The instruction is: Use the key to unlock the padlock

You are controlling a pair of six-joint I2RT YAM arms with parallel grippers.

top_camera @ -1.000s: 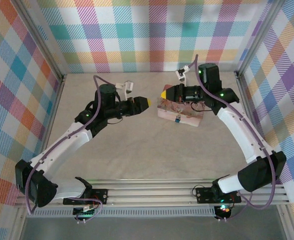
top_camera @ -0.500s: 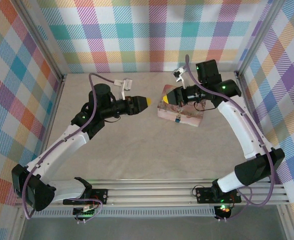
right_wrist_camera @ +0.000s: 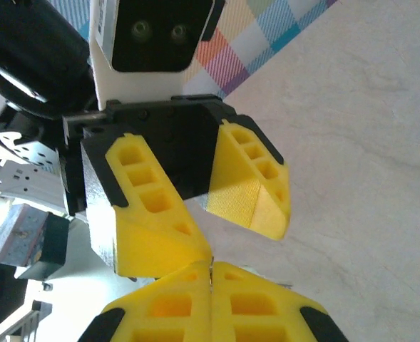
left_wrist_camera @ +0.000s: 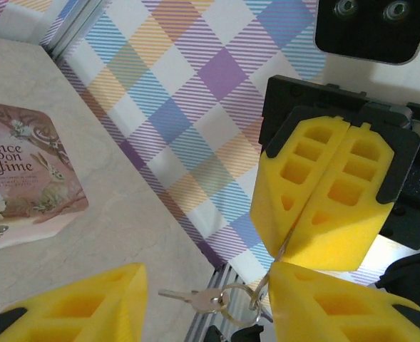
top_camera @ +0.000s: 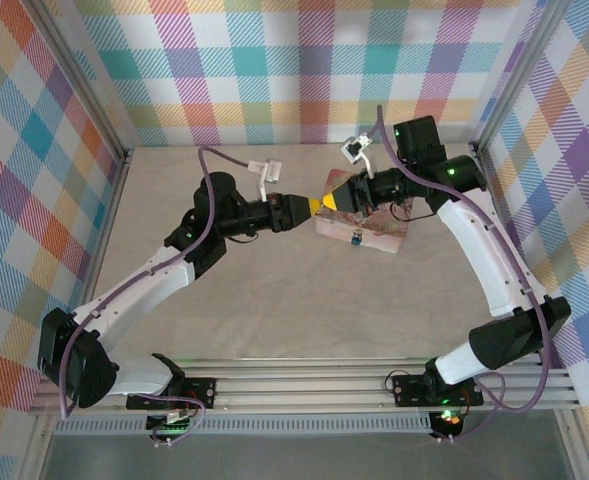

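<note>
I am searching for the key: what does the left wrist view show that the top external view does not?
Left wrist: a key ring with a key hanging from the shut right gripper, and the lettering on the box. Top external: the whole left arm and right arm. Both: the box and the open left gripper facing the right one.

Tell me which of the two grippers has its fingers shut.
The right gripper: its yellow fingers press together, with the key dangling from their tips. The left gripper's fingers stand apart.
</note>
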